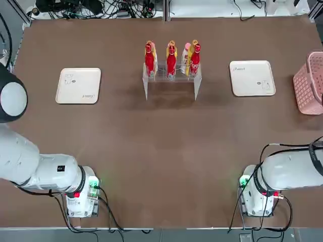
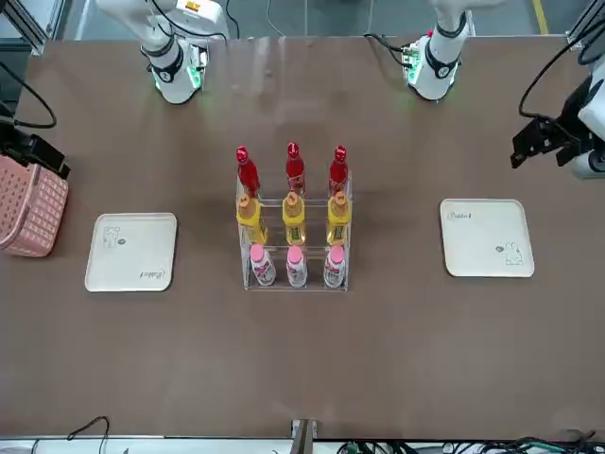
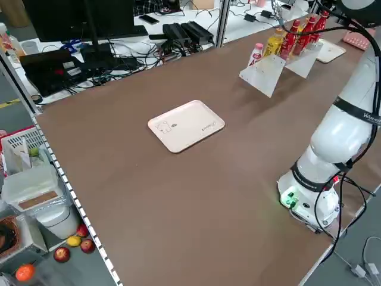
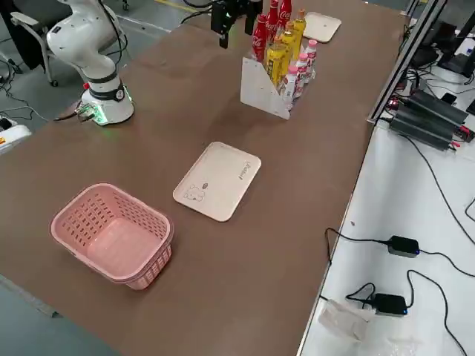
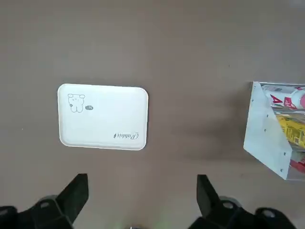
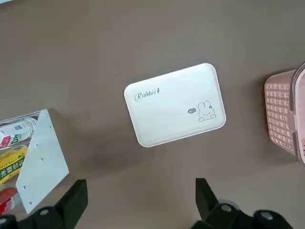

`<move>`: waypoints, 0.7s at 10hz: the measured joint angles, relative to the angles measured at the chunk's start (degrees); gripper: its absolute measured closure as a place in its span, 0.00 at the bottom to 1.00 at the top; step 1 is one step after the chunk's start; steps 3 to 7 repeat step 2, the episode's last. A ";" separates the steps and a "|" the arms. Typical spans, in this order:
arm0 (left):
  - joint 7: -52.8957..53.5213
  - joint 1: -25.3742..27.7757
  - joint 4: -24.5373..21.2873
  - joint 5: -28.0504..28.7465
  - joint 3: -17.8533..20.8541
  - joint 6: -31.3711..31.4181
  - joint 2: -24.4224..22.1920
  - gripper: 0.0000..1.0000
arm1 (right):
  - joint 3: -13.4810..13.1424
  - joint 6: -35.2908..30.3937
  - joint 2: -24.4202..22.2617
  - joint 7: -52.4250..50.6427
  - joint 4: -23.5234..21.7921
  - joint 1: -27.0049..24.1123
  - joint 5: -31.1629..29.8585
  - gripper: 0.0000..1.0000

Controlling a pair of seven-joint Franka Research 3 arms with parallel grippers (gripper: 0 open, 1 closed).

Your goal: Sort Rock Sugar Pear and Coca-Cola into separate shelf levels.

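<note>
Brown table [image 2: 425,359], sorted rack [image 2: 295,280] w/ bottles

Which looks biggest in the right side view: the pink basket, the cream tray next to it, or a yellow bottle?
1. Pink basket, though it's nearest the camera.
2. Cream tray.
3. Yellow bottle, farthest away.

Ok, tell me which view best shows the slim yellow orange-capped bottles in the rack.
Front view: all three slim yellow plastic orange-capped bottles stand unobstructed. Top view hides them behind red bottles; side views overlap them; wrist views catch only label slivers.
</note>
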 joint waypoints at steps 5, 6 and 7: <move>0.04 -0.12 -0.18 0.00 0.02 0.34 0.00 0.00 | 0.06 0.03 0.00 0.00 -0.41 0.04 0.00 0.00; 0.04 -0.12 -0.18 0.00 0.02 0.34 0.00 0.00 | 0.06 0.03 0.00 0.00 -0.41 0.04 0.00 0.00; 0.04 -0.12 -0.18 0.00 0.02 0.34 0.00 0.00 | 0.06 0.03 0.00 0.00 -0.41 0.04 0.00 0.00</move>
